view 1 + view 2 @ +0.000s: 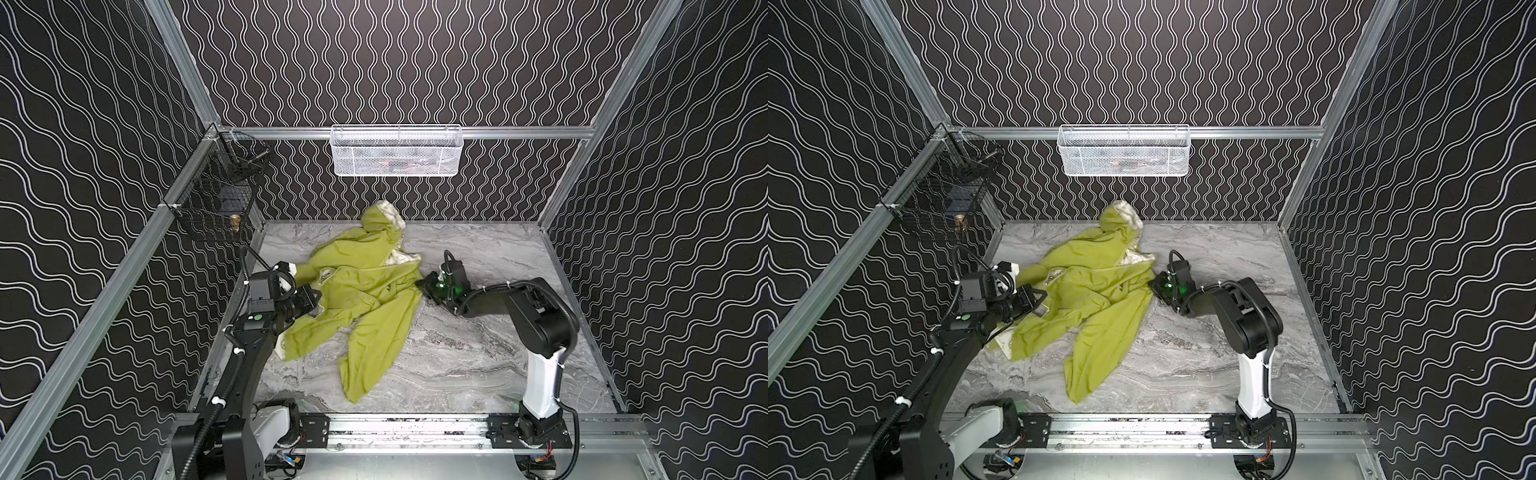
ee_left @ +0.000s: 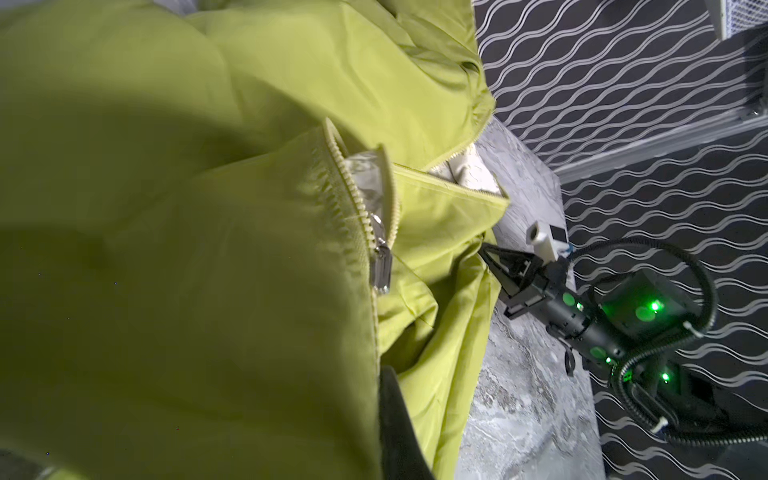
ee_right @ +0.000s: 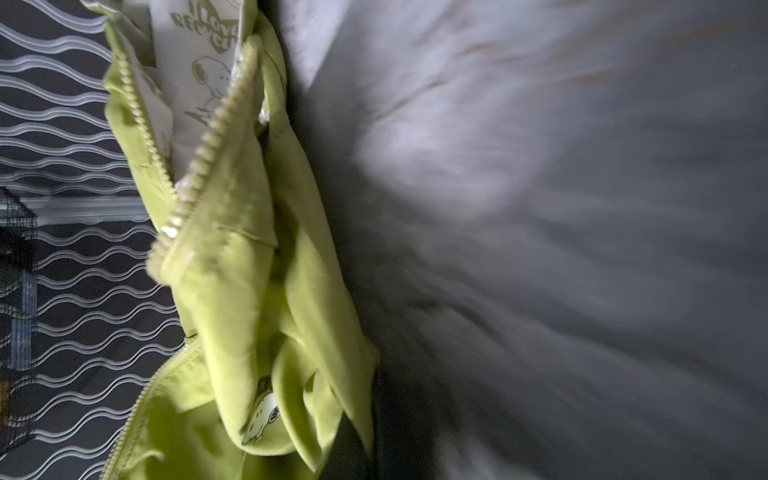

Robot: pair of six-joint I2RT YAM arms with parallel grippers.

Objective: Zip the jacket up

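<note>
Grippers brace a thin lime-green hooded jacket (image 1: 365,286), left of centre on the grey marble-patterned table (image 1: 457,365), for zipping: left gripper (image 1: 319,305) pinches its nine-o'clock hem, right gripper (image 1: 417,284), jaws pressed together, meets its three-o'clock edge; next, seemingly, the silver zipper slider (image 2: 380,266) must be drawn toward three.

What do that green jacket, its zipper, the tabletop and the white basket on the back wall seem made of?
The jacket: thin woven synthetic, probably nylon; soft sheen, fine crumples. The zipper: chunky pale teeth, likely moulded plastic. The tabletop: grey marble look, perhaps printed laminate. The basket: white-coated metal mesh, see-through.
</note>
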